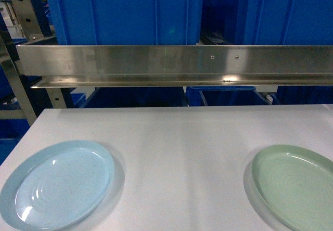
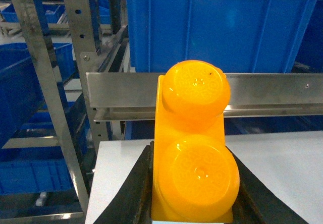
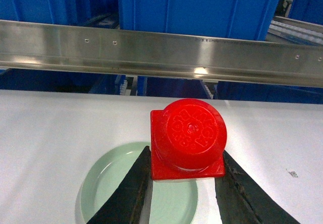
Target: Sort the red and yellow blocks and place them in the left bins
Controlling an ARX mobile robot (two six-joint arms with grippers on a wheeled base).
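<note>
In the left wrist view my left gripper (image 2: 194, 193) is shut on the orange-yellow block (image 2: 194, 143), whose two round studs face the camera, held above the white table's left corner. In the right wrist view my right gripper (image 3: 184, 176) is shut on the red block (image 3: 187, 139), its one stud facing the camera, above the green plate (image 3: 108, 183). Large blue bins (image 1: 125, 12) stand on the rack behind a steel rail (image 1: 171, 64). Neither gripper nor block shows in the head view.
On the white table (image 1: 177, 137) lie a pale blue plate (image 1: 57, 184) at the left and a green plate (image 1: 296, 181) at the right. A metal rack upright (image 2: 45, 93) stands left of the table. More blue crates sit lower on the shelves.
</note>
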